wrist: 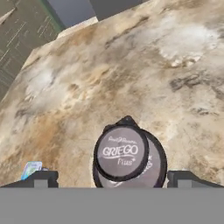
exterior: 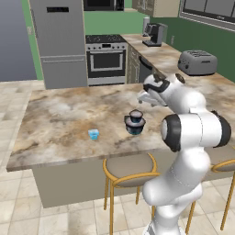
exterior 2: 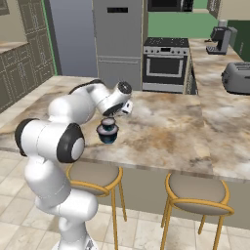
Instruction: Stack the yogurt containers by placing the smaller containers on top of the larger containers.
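Small dark tub (wrist: 121, 151) already sits on big dark tub (exterior: 135, 126), mid counter (exterior: 59, 114). Pincer (wrist: 112, 177) released, jaws wide, hovering above stack. Tiny light-blue cup (exterior: 93, 134) apart to left. Next: shift over cup, descend, grasp, place atop stack.

Left base view looks forward and down from behind the arm's left, right base view from its right, both share the brown marbled stone counter (exterior: 59, 119), hand view sits close above it, looking down.

The arm reaches forward, its end effector (wrist: 112, 177) spread wide, pointing down.
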